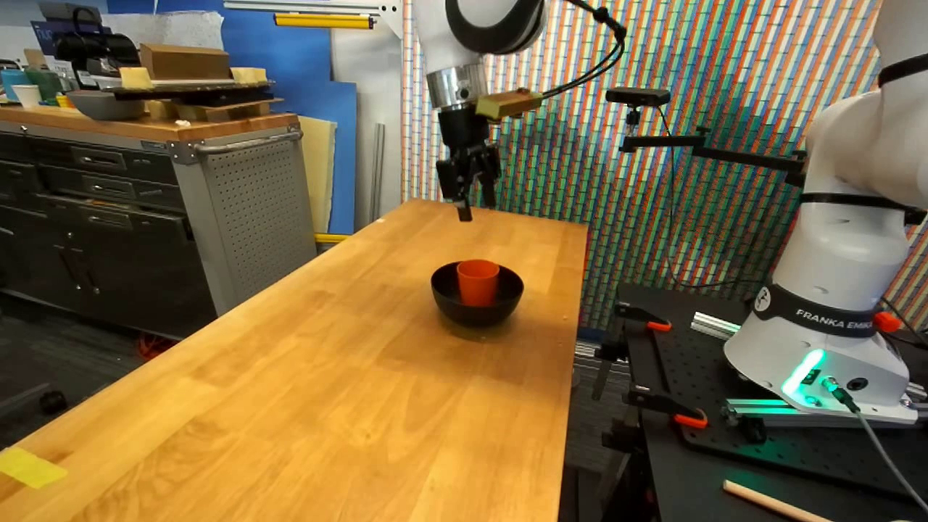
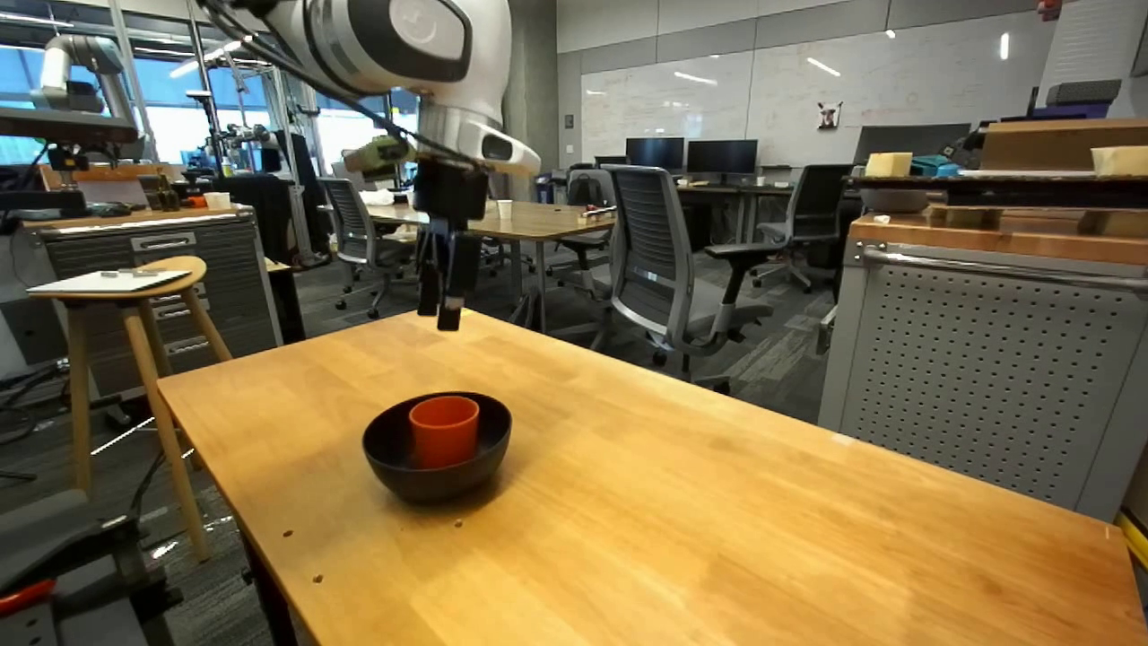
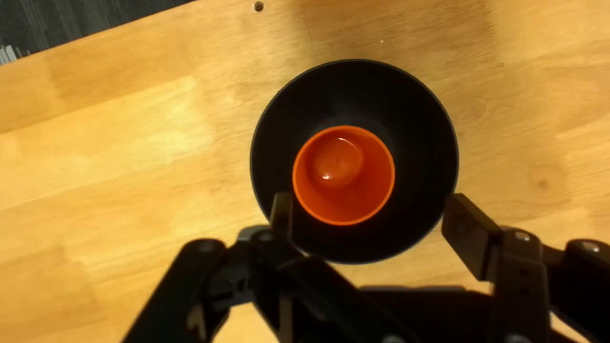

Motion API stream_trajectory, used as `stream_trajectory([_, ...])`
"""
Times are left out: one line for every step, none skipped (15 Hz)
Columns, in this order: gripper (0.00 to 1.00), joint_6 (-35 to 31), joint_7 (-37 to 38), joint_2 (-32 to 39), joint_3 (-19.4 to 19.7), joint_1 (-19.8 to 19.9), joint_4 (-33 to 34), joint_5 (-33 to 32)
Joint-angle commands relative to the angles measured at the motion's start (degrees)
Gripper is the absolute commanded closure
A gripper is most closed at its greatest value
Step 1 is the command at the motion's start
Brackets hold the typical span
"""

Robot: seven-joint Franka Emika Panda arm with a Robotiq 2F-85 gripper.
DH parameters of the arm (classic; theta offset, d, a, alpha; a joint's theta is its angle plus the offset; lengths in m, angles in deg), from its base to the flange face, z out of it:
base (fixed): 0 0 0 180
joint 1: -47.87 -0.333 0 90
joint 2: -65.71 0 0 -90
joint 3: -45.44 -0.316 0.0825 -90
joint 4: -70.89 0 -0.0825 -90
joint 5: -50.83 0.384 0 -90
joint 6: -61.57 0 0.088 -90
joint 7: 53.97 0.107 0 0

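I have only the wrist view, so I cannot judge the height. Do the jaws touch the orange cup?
Observer: No. In both exterior views the jaws hang in the air, higher than the cup and apart from it.
Operator: Thank you. Does the cup stand higher than the bowl?
Observer: Yes, its rim rises above the bowl's rim.
Operator: And is there some marking on the table?
Observer: Yes, in an exterior view a yellow tape lies near one edge.
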Motion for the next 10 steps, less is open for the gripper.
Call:
stream_trajectory([0.00,3.27,-1.86,-11.32,-1.46,-0.48,-4.03,-5.16])
stream_trajectory([0.00,4.61,-2.61,-13.22,-2.24,-0.64,-4.14,-6.57])
stream_trajectory([0.00,6.00,-4.16,-15.05,-3.08,-0.77,-4.25,-8.03])
stream_trajectory([0.00,7.39,-5.68,-16.62,-3.96,-0.94,-4.50,-9.37])
stream_trajectory([0.00,8.20,-6.79,-18.00,-4.79,-1.10,-4.88,-10.57])
stream_trajectory([0.00,8.47,-8.49,-19.04,-5.45,-1.28,-5.35,-11.02])
stream_trajectory([0.00,7.51,-5.72,-15.50,-4.99,-0.32,-3.13,-8.96])
stream_trajectory([0.01,7.85,-6.55,-16.71,-5.55,-0.57,-3.67,-9.38])
stream_trajectory([0.00,7.97,-6.98,-17.50,-5.88,-0.72,-4.14,-9.45])
stream_trajectory([0.00,7.98,-7.27,-17.85,-6.00,-0.77,-4.49,-9.47])
